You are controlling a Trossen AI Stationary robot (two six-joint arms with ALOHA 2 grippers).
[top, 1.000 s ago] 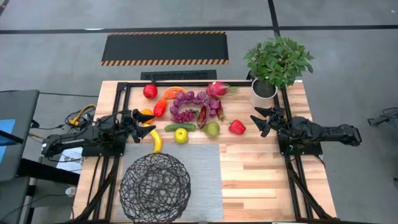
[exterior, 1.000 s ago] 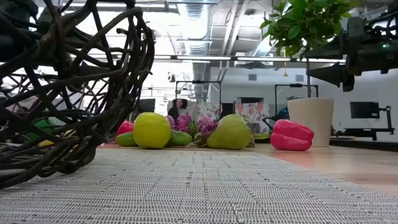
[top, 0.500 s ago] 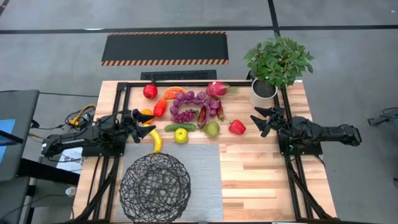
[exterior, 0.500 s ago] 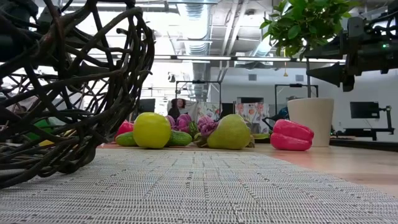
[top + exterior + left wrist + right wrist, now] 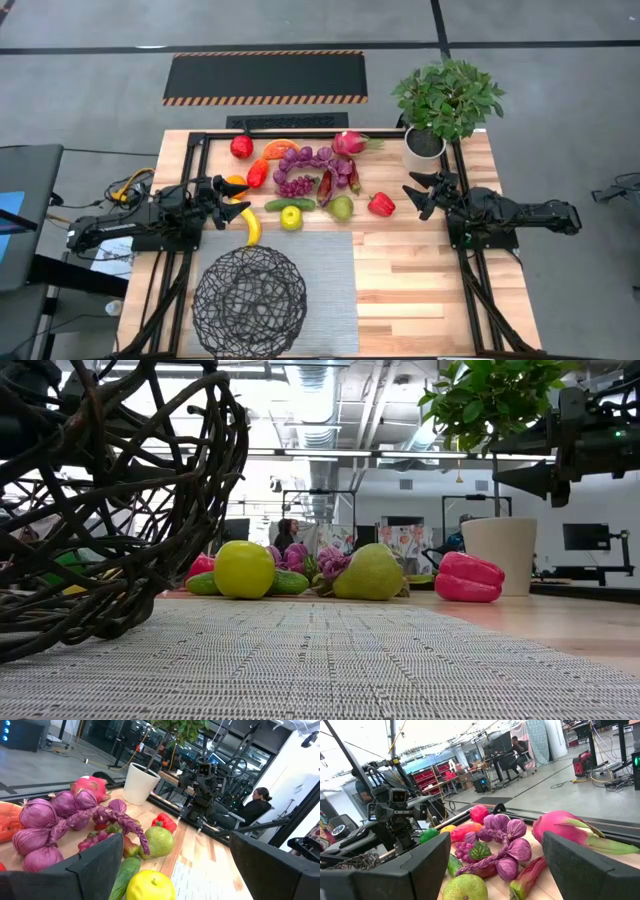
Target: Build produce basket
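Observation:
The produce (image 5: 305,178) lies in a cluster on the far half of the wooden table: red apple (image 5: 241,146), purple onions (image 5: 45,815), pink dragonfruit (image 5: 349,142), yellow apple (image 5: 291,217), green pear (image 5: 342,208), red pepper (image 5: 380,204), banana (image 5: 251,226), cucumber (image 5: 289,204). The black wire basket (image 5: 249,292) sits on a grey mat (image 5: 325,275) at the near edge. My left gripper (image 5: 234,200) is open at the left, beside the banana. My right gripper (image 5: 418,192) is open at the right, beyond the red pepper. Both point level toward the produce.
A leafy plant in a white pot (image 5: 424,147) stands at the far right corner, just behind my right gripper. Black frame rails (image 5: 300,133) run along the table's far and side edges. Bare wood (image 5: 420,280) lies right of the mat. People sit in the room beyond.

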